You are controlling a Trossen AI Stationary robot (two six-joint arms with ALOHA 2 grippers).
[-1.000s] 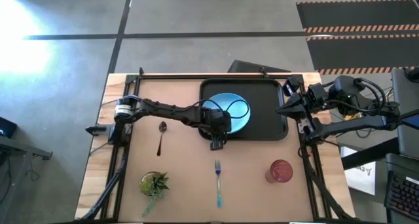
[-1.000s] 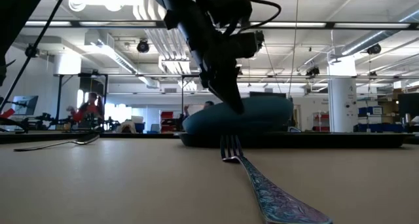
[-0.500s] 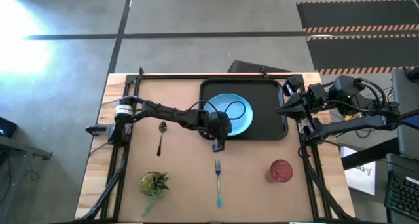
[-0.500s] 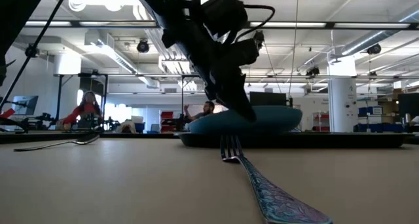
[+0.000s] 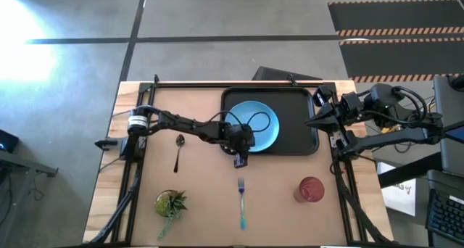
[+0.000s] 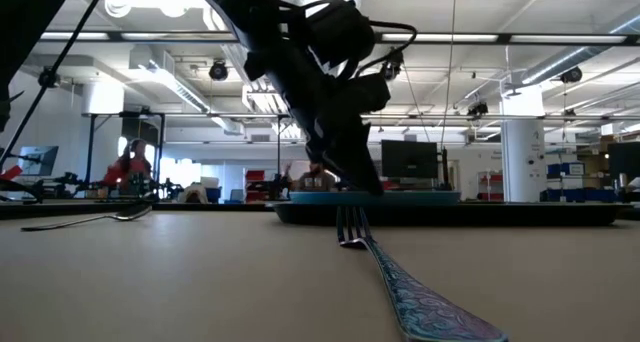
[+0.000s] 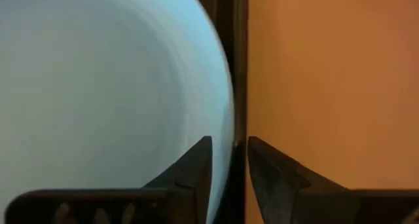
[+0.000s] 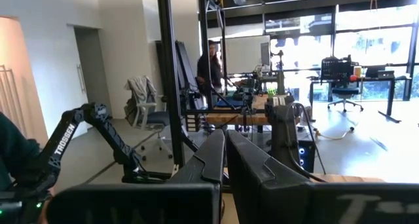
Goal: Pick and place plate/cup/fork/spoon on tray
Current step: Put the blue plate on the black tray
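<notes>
Wooden bench (image 5: 203,197): round light-blue plate (image 5: 257,125) flat in black tray (image 5: 301,132); L gripper (image 5: 240,158) slightly spread astride plate rim; R gripper (image 8: 226,160) pressed together.

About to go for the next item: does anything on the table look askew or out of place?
Nothing stands out. The plate lies flat in the tray, with the left gripper at its rim. Spoon, fork and cup sit undisturbed.

R claw (image 8: 226,160) closed, aimed into room; person (image 8: 213,68) standing by desks, far off.
</notes>
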